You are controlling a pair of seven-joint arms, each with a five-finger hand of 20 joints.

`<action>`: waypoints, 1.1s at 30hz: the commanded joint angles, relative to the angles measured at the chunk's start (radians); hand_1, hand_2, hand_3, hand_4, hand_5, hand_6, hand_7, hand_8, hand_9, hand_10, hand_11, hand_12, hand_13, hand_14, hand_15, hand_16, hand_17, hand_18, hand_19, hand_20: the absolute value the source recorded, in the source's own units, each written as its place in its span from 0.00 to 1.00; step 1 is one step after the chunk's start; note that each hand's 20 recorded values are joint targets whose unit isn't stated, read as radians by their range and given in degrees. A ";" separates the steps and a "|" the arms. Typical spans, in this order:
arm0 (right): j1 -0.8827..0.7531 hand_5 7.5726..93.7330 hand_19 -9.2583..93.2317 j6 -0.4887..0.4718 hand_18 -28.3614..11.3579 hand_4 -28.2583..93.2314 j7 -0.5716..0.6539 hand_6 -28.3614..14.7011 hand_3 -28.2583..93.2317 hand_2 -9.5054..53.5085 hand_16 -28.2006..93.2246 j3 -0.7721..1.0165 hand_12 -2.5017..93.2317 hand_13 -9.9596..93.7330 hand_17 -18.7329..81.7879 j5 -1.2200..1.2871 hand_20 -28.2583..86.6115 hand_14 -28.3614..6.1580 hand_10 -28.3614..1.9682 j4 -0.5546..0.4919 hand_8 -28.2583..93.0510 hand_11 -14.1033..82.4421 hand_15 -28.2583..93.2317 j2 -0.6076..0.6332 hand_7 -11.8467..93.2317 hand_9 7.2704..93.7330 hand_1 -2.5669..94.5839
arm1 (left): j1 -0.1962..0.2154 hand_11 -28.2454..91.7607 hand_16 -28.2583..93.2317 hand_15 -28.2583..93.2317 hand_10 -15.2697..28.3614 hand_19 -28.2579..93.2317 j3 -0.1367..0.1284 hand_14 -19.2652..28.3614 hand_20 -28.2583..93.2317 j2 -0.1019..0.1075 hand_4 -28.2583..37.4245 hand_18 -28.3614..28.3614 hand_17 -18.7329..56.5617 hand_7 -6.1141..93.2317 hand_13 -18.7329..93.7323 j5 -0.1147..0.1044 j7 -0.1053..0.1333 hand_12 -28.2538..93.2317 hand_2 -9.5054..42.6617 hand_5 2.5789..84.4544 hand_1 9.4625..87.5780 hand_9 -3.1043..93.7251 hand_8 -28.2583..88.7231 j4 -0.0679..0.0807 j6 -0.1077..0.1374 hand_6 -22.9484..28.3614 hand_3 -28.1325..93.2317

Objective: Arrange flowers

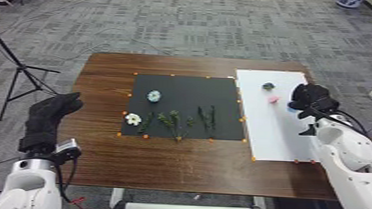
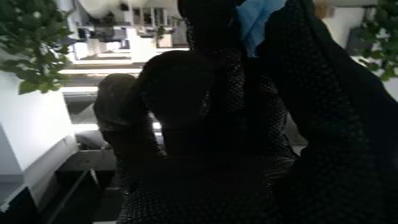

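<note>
In the head view, my right hand (image 1: 314,98) is over the right side of the white sheet (image 1: 268,133), beside a light blue flower (image 1: 293,110). The right wrist view shows my right hand (image 2: 182,95) with the blue flower (image 2: 256,22) pinched between thumb and fingers. A pink flower (image 1: 273,99) and a dark bluish flower (image 1: 268,86) lie on the sheet. On the black mat (image 1: 187,87) are a pale blue flower (image 1: 154,96), a white flower (image 1: 133,119) and several green stems (image 1: 175,121). My left hand (image 1: 50,115) is nearly closed beyond the table's left edge.
Small orange markers (image 1: 146,136) line the mat and the sheet on the brown table (image 1: 180,165). A black tripod (image 1: 22,67) stands on the floor at the left, near my left hand.
</note>
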 commanded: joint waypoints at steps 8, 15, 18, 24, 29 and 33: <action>0.269 0.81 0.94 -0.203 0.11 0.05 -0.039 0.69 0.78 0.00 0.52 -0.258 0.43 0.83 0.59 0.244 0.74 0.56 0.64 -0.210 0.30 0.38 0.79 0.070 0.37 0.92 0.58 | 0.012 0.46 0.21 0.46 0.68 0.31 -0.022 0.79 0.39 0.014 0.03 0.71 0.38 0.25 0.56 -0.037 0.004 0.36 0.42 0.66 0.23 0.60 0.17 -0.003 0.016 0.49 0.80; 0.457 0.81 0.93 -0.510 0.12 0.04 -0.054 0.70 0.78 0.00 0.52 -0.446 0.43 0.83 0.58 0.330 0.74 0.56 0.64 -0.256 0.30 0.36 0.78 0.008 0.37 0.92 0.59 | -0.022 0.46 0.21 0.46 0.68 0.31 0.009 0.79 0.39 0.022 0.03 0.71 0.38 0.26 0.56 -0.026 -0.001 0.36 0.42 0.66 0.23 0.60 0.17 0.006 0.005 0.49 0.80; 0.493 0.81 0.93 -0.568 0.12 0.04 -0.039 0.70 0.78 0.00 0.52 -0.502 0.42 0.83 0.58 0.352 0.74 0.56 0.64 -0.224 0.30 0.36 0.78 -0.052 0.37 0.92 0.59 | -0.025 0.46 0.21 0.46 0.68 0.31 0.017 0.79 0.39 0.022 0.03 0.71 0.38 0.26 0.56 -0.022 -0.004 0.36 0.43 0.66 0.23 0.60 0.17 0.007 0.001 0.49 0.80; 0.514 0.82 0.93 -0.613 0.11 0.04 -0.030 0.70 0.77 0.00 0.52 -0.518 0.42 0.83 0.58 0.314 0.74 0.56 0.64 -0.119 0.30 0.35 0.78 -0.205 0.37 0.92 0.59 | -0.024 0.46 0.21 0.46 0.68 0.31 0.024 0.79 0.39 0.018 0.03 0.71 0.38 0.25 0.56 -0.028 -0.005 0.36 0.43 0.66 0.23 0.60 0.17 0.008 0.000 0.49 0.80; 0.528 0.83 0.93 -0.668 0.11 0.04 0.000 0.70 0.78 0.00 0.52 -0.491 0.41 0.83 0.59 0.234 0.73 0.57 0.64 -0.015 0.29 0.34 0.78 -0.336 0.36 0.94 0.59 | -0.025 0.46 0.21 0.46 0.68 0.31 0.032 0.79 0.39 0.015 0.03 0.71 0.38 0.26 0.56 -0.031 -0.002 0.36 0.43 0.66 0.23 0.61 0.17 0.008 0.010 0.48 0.80; 0.516 0.84 0.93 -0.653 0.11 0.04 0.028 0.70 0.78 0.00 0.52 -0.457 0.41 0.83 0.59 0.214 0.73 0.56 0.64 0.056 0.29 0.33 0.78 -0.418 0.36 0.95 0.59 | -0.045 0.46 0.21 0.45 0.66 0.30 0.045 0.79 0.39 0.014 0.03 0.71 0.38 0.25 0.58 -0.022 -0.009 0.35 0.44 0.68 0.24 0.64 0.17 0.017 0.010 0.47 0.79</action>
